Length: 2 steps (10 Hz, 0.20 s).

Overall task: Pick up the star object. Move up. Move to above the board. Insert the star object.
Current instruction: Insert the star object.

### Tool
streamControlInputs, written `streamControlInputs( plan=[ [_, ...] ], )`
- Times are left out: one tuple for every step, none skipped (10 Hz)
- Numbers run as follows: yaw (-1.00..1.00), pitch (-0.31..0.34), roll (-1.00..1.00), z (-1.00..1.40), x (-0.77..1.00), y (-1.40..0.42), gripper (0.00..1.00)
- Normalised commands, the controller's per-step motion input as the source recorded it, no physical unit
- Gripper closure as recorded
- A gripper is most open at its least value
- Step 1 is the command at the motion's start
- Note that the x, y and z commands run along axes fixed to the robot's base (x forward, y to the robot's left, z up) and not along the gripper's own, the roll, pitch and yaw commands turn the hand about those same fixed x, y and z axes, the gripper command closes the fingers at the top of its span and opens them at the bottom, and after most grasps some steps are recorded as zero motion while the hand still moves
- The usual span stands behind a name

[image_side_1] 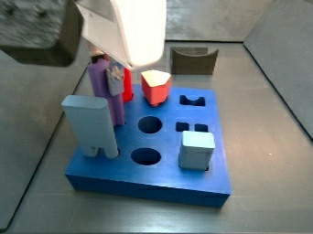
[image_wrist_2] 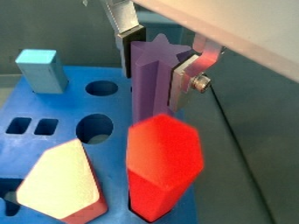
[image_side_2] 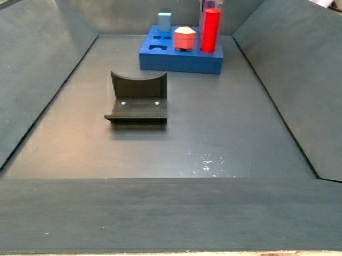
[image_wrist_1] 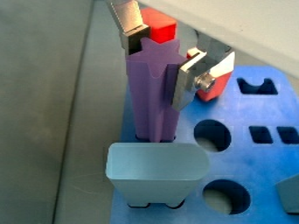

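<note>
The star object (image_wrist_1: 149,96) is a tall purple prism standing upright, its lower end down in the board (image_wrist_1: 260,114), a thick blue slab with cut-out holes. In both wrist views my gripper (image_wrist_1: 158,63) (image_wrist_2: 156,74) is shut on the prism's top, one silver finger (image_wrist_1: 131,22) on each side and the pads against its ridges. In a side view the star object (image_side_1: 113,105) stands near the board's (image_side_1: 159,178) left edge under the white gripper body (image_side_1: 123,23).
A red peg (image_wrist_2: 163,162) stands in the board right beside the star object. A pale blue block (image_wrist_1: 156,171) and a red piece (image_wrist_2: 65,179) with a pale top also sit in the board. A dark grey notched block (image_side_1: 192,60) lies behind it. The fixture (image_side_2: 138,100) stands mid-floor.
</note>
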Motion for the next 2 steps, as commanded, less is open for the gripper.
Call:
streamControlInputs(
  plan=[
    [-0.08,0.000,-0.09,-0.18,0.06,0.00,1.00],
    [0.00,0.000,0.00,0.00,0.00,0.00,1.00]
  ],
)
